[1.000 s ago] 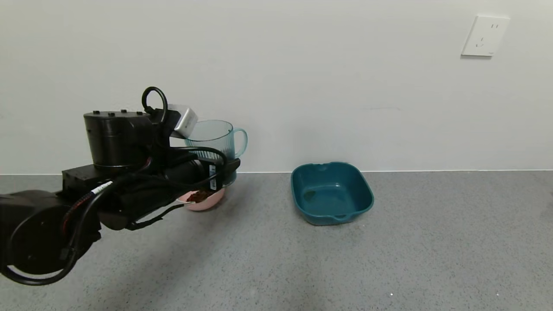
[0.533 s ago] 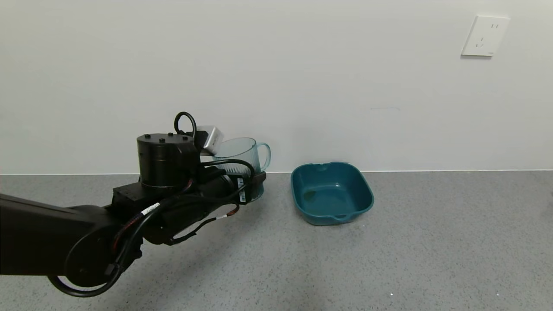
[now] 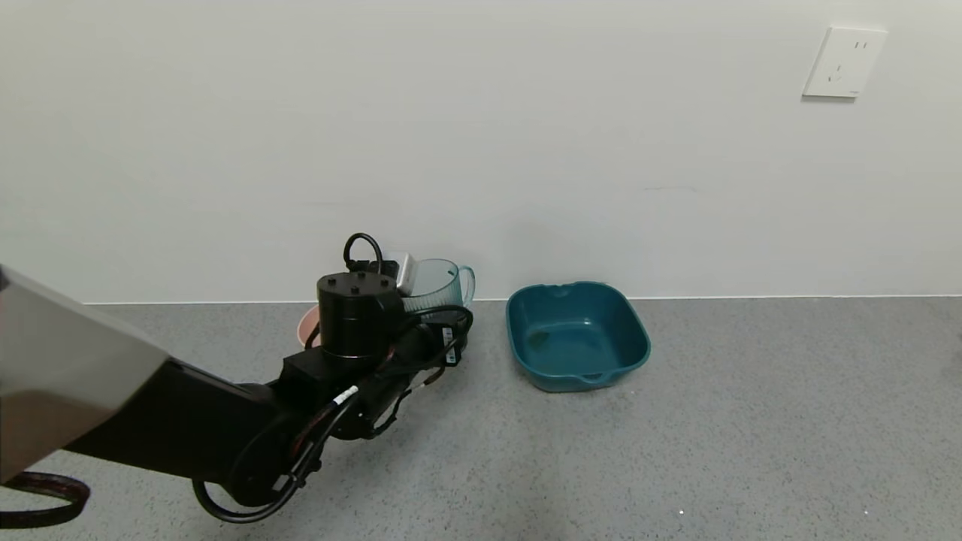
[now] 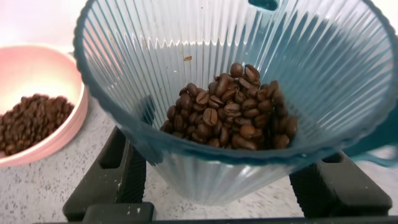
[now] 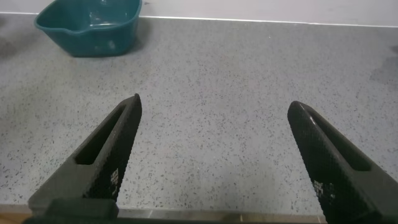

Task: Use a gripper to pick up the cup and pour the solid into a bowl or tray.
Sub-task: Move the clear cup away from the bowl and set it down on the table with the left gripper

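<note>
My left gripper (image 3: 445, 324) is shut on the translucent grey-teal ribbed cup (image 3: 440, 282), holding it upright, low over the counter by the back wall. In the left wrist view the cup (image 4: 186, 50) sits between the black fingers (image 4: 115, 171), with dark brown bean-like bits (image 4: 230, 109) piled in its bottom. The pink bowl (image 3: 307, 324) stands just left of the cup, mostly hidden behind my wrist. In the left wrist view the bowl (image 4: 43, 68) also holds a heap of brown bits (image 4: 31, 121). My right gripper (image 5: 214, 137) is open and empty over bare counter.
A squarish dark teal tray (image 3: 577, 334) with handles stands right of the cup, near the wall; it also shows far off in the right wrist view (image 5: 90, 25). The wall runs close behind the cup. A socket (image 3: 843, 63) is on the wall at upper right.
My left arm has carried the cup from above the pink bowl to the right and down, farther from me. The cup now sits low between bowl and tray.
</note>
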### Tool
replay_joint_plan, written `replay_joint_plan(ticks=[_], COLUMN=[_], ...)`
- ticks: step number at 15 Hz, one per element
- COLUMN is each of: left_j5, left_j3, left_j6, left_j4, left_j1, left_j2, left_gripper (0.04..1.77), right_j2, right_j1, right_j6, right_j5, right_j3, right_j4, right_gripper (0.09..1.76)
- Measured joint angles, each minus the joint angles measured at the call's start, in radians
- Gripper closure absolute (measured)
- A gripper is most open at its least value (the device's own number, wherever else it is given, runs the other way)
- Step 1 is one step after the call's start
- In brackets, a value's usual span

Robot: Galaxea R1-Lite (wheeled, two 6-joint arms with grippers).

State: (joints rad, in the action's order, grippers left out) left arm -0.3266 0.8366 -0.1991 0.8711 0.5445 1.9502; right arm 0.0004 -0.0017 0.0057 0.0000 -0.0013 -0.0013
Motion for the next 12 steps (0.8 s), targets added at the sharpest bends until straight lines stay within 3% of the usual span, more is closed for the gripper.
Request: replay_joint_plan(ticks=[2, 6, 12], left_j5=[-0.076, -0.166, -0.194], left_j3=[0.008, 0.023, 0.023], left_j6=[0.008, 0.039, 0.037], left_j4=[0.055, 0.184, 0.239], left_j1=[0.018, 0.032, 0.034], left_j2=[0.063, 0.182, 0.281], left_gripper=[0.52, 0.52, 0.52], right_j2=[0.000, 0.000, 0.000], right_j1=[0.000, 0.000, 0.000], right_j6=[0.000, 0.000, 0.000], right_j5=[0.000, 0.000, 0.000], right_j3=[0.000, 0.000, 0.000], right_j4=[0.000, 0.000, 0.000], right_gripper=[0.14, 0.14, 0.14])
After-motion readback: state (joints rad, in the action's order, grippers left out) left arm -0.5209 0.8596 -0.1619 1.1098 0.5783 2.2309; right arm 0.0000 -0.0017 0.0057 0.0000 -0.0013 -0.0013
